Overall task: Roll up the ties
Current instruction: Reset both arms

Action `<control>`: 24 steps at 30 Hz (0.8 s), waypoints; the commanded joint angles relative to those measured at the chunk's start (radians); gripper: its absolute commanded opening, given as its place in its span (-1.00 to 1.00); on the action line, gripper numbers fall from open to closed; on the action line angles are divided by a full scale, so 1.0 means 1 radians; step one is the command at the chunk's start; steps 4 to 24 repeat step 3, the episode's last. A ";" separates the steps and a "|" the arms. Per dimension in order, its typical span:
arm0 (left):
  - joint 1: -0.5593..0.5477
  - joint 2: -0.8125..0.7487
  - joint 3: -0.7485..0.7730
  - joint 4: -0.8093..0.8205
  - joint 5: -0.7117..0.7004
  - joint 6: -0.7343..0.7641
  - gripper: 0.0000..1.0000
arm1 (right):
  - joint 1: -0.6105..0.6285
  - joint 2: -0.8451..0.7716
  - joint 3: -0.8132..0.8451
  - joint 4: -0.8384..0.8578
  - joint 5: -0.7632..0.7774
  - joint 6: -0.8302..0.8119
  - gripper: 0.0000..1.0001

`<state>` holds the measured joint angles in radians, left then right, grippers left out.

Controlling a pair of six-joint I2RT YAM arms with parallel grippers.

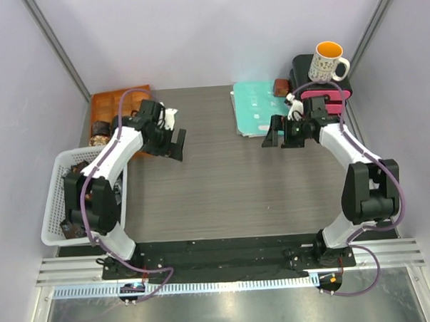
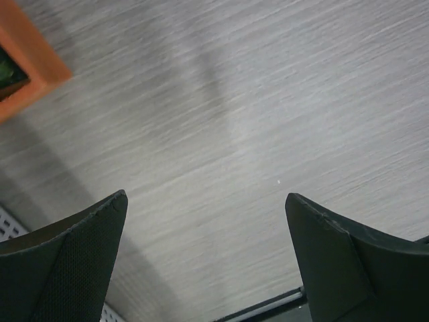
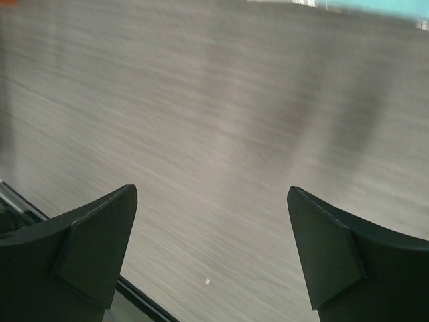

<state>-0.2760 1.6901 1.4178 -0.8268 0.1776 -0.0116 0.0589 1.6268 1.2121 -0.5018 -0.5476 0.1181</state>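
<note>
Your left gripper [image 2: 206, 199] hangs just right of the square-cornered orange tray [image 1: 109, 101], your right gripper [image 3: 212, 191] well right of it, both with black wedge fingers [image 2: 67, 255] spread wide, holding nothing, above the streaky grey wood-grain table [image 2: 268, 100]. Small dark rolled ties [image 1: 99, 130] sit inside that tray.

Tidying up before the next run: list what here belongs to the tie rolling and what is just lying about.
Belongs to the job:
- rolled ties in the orange tray
- dark ties in the white basket
- left gripper and right gripper, both open

Lying about:
- teal folder
- mug on a black box
- pink item
</note>
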 commanded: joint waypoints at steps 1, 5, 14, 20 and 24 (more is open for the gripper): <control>0.001 -0.130 -0.023 0.035 -0.050 -0.008 1.00 | 0.005 -0.093 -0.060 -0.021 0.081 -0.112 0.99; 0.003 -0.170 -0.031 0.049 -0.067 -0.007 0.99 | 0.004 -0.108 -0.046 -0.021 0.090 -0.113 0.99; 0.003 -0.170 -0.031 0.049 -0.067 -0.007 0.99 | 0.004 -0.108 -0.046 -0.021 0.090 -0.113 0.99; 0.003 -0.170 -0.031 0.049 -0.067 -0.007 0.99 | 0.004 -0.108 -0.046 -0.021 0.090 -0.113 0.99; 0.003 -0.170 -0.031 0.049 -0.067 -0.007 0.99 | 0.004 -0.108 -0.046 -0.021 0.090 -0.113 0.99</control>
